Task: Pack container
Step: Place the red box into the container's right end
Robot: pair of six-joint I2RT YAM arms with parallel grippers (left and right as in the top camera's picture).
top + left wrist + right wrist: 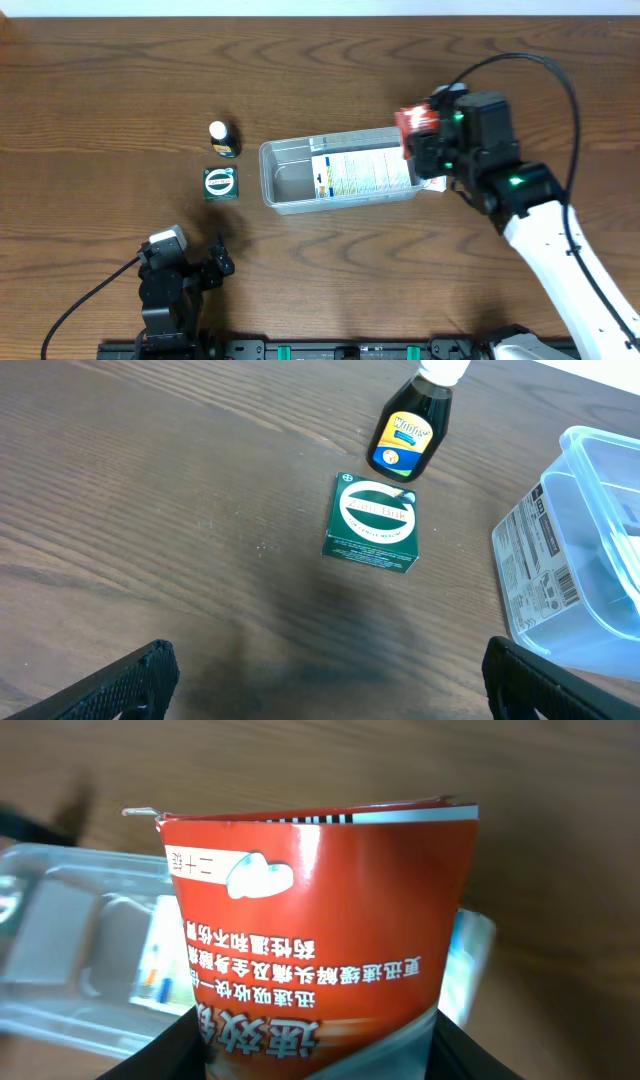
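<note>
The clear plastic container (290,175) lies mid-table with a white labelled box (360,172) inside; it also shows in the left wrist view (590,560) and the right wrist view (60,930). My right gripper (425,140) is shut on a red box (310,940) with Chinese print, held above the container's right end. A small dark bottle (221,137) with a white cap and a green box (220,183) stand left of the container, also in the left wrist view: the bottle (408,435) and the green box (372,523). My left gripper (205,262) is open and empty near the front edge.
The wooden table (100,90) runs around all items. A black cable (540,70) arcs over the right arm. The table's front rail (320,350) lies along the bottom edge.
</note>
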